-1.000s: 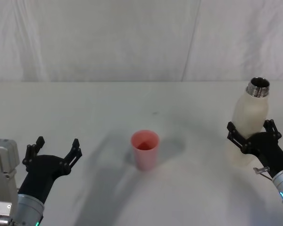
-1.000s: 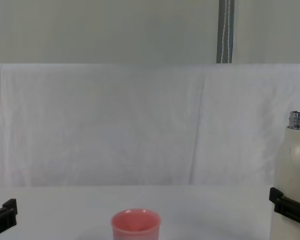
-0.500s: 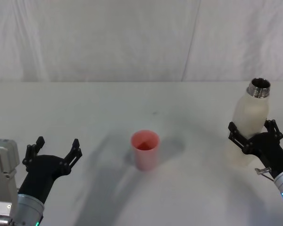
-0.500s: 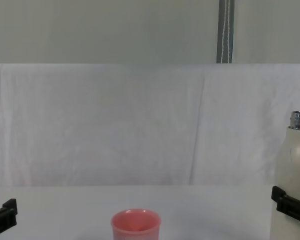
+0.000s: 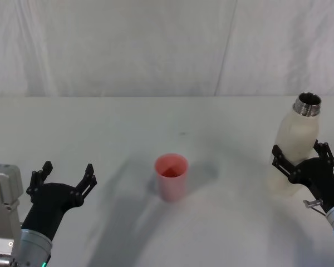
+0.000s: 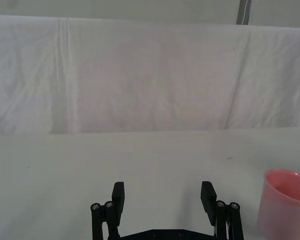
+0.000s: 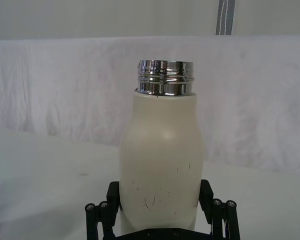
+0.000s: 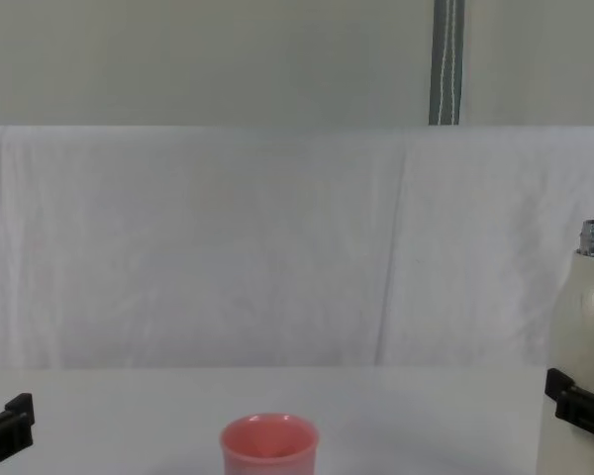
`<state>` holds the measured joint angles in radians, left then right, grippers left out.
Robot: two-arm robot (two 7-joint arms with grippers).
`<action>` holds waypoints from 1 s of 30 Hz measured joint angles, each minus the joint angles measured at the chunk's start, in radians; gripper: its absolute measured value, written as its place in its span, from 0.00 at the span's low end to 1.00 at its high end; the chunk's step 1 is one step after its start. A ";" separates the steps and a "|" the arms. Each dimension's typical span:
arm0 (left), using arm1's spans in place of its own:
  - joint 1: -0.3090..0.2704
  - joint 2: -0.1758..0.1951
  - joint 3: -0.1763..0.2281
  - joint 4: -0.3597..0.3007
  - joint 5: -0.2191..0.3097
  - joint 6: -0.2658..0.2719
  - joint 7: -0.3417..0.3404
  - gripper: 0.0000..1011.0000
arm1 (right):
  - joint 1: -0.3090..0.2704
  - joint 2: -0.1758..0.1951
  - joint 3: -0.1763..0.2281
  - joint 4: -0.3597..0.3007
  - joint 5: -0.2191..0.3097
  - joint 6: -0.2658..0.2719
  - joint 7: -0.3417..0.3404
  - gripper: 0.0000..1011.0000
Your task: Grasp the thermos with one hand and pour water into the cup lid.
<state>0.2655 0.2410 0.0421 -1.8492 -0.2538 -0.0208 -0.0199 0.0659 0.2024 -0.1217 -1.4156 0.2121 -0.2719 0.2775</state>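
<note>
One thermos (image 5: 296, 149), one cup lid (image 5: 171, 177) and two grippers are on or over the white desk (image 5: 128, 128).

The thermos stands upright at the desk's right side, its long axis vertical and its open steel neck pointing up (the cream body shows small scuffs in the right wrist view). The right gripper (image 5: 302, 159) has its jaws spread to either side of the bottle's lower body; whether they actually press on the wall cannot be told. The cup lid sits upright near the desk's centre, mouth up, well apart from the bottle.

Compared with a second ago, the thermos and the right gripper have shifted slightly toward the right edge in the head and chest views, the bottle staying upright. The cup lid has not moved.

The left gripper (image 5: 65, 179) hovers low over the desk at the left, well apart from the cup lid, its jaws spread with nothing between them, in the same place as before.
</note>
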 joint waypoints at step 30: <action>0.000 0.000 0.000 0.000 0.000 0.000 0.000 0.99 | -0.032 0.008 0.000 -0.047 0.014 0.024 0.006 0.99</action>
<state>0.2655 0.2409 0.0421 -1.8492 -0.2538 -0.0208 -0.0199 0.0335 0.2109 -0.1215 -1.4627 0.2256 -0.2484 0.2838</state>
